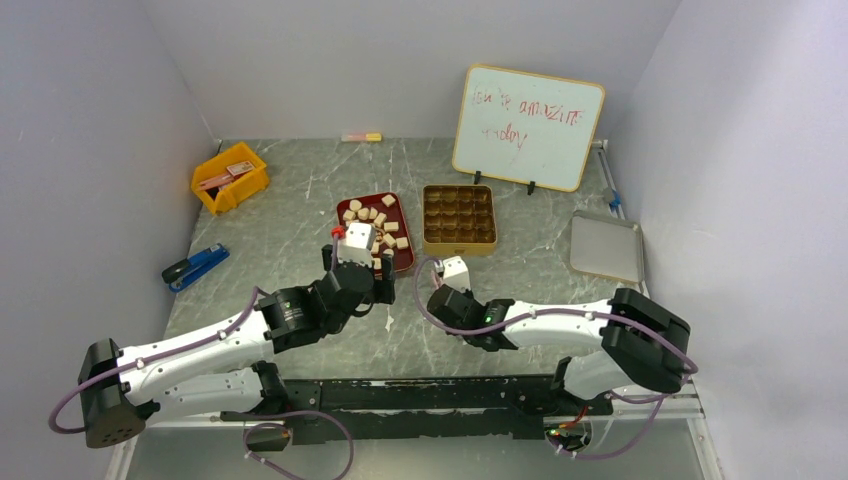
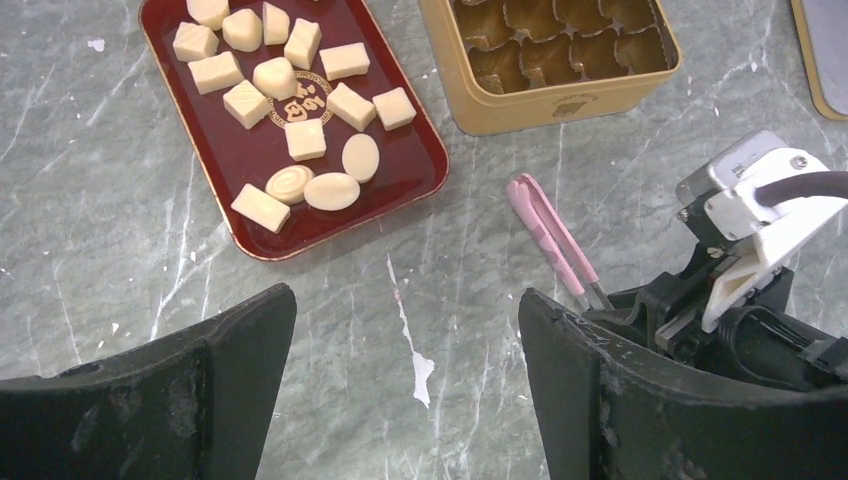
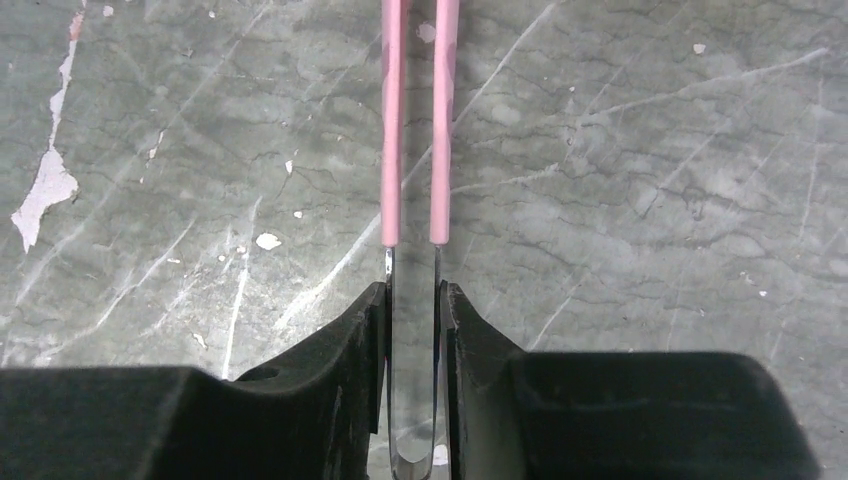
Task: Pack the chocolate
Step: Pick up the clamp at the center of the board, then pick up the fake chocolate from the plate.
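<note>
Right gripper (image 3: pixel 413 300): fingers closed against both metal arms of the pink-tipped tweezers (image 3: pixel 391 120), which lie flat on the table. Left gripper (image 2: pixel 405 330): fingers spread wide, nothing between them. Beyond the left gripper, every chocolate (image 2: pixel 305 140) sits on the dark red tray (image 2: pixel 400 170), apart from all fingers. Farther right, the gold tin (image 2: pixel 560 100) shows only empty compartments. Assessment: no piece packed; all packing remains.

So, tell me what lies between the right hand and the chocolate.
Only the pink tweezers gripped in the right hand, then bare table up to the chocolate; the left wrist view shows it.
</note>
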Controlling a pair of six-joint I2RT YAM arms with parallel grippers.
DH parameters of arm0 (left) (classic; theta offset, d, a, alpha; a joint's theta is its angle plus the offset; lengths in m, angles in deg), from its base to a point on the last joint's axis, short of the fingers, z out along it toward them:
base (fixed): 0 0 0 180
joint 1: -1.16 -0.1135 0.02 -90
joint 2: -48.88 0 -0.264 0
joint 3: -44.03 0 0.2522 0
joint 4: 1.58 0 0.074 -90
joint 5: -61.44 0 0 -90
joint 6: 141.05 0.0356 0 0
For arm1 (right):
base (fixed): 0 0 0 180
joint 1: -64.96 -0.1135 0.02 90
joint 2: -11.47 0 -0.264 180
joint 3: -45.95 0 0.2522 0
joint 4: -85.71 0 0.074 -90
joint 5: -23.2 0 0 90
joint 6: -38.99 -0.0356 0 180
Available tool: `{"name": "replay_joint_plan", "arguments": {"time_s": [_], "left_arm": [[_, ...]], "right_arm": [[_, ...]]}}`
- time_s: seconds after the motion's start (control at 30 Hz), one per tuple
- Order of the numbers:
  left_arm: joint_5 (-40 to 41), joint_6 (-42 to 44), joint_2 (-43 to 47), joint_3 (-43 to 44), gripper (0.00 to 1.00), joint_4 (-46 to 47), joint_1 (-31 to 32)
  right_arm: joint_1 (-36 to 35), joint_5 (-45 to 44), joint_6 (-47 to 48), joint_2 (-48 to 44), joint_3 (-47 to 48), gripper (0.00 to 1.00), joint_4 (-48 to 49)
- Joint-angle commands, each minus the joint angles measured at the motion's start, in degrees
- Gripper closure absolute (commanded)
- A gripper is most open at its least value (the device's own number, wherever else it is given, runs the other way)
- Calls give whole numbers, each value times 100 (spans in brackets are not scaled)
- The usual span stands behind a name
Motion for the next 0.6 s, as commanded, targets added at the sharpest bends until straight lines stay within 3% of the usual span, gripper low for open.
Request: {"name": "replay_joint_plan", "arguments": {"time_s": [0.0,0.57], "left_arm": [[170,-164,90,-40,14,-5,32],[527,-308,161,356,13,-448,32]], "right_arm": [[-99,-273,-121,-305,285,81,-257],[-521,8,-80,-366,1361,82,-1392]]}}
